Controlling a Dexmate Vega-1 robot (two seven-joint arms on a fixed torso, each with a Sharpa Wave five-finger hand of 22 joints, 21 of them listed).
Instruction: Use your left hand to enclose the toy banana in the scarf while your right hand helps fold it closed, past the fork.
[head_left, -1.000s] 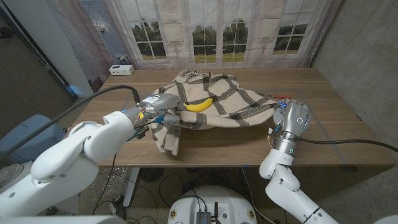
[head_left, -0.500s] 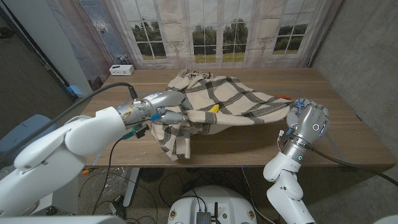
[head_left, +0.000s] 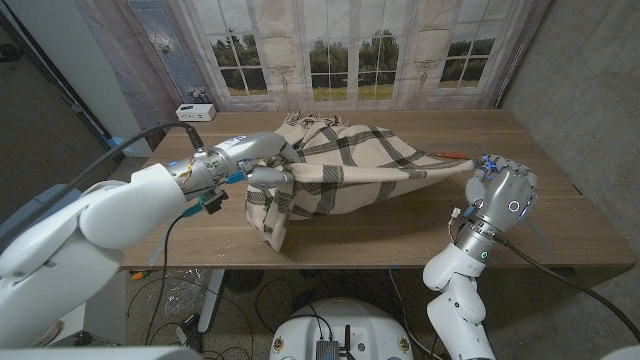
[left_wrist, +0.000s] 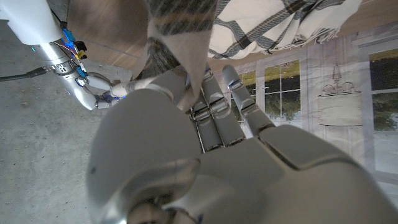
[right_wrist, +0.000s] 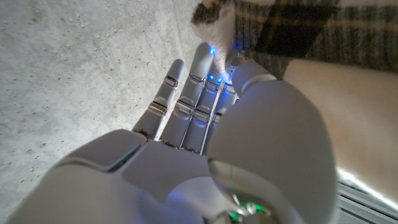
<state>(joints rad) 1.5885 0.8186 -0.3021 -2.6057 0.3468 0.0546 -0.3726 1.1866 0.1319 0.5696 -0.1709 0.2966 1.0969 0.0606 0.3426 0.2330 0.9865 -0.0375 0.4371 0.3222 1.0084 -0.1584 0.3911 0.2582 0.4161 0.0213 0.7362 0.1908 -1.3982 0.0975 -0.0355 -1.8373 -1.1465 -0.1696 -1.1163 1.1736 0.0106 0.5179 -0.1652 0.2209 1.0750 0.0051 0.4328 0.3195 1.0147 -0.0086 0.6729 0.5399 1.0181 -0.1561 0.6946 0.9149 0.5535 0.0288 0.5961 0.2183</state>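
A cream scarf (head_left: 350, 165) with dark plaid lines lies bunched across the middle of the wooden table (head_left: 380, 225). My left hand (head_left: 262, 168) grips its left edge, lifted; a flap hangs below the hand. In the left wrist view a strip of scarf (left_wrist: 186, 56) is pinched by my left hand (left_wrist: 205, 155). The toy banana is hidden behind the raised cloth. My right hand (head_left: 505, 185) holds the stretched right corner of the scarf (right_wrist: 214, 22) at its fingertips. A thin reddish object, perhaps the fork (head_left: 452, 153), peeks out behind that corner.
A small white box (head_left: 195, 112) stands at the table's back left corner. A backdrop printed with windows (head_left: 350, 50) hangs behind the table. Bare wood runs along the front edge and on the right side.
My left hand has lifted the scarf's edge up, and the banana is now hidden behind it. My right hand has moved outward to the right, drawing the corner taut.
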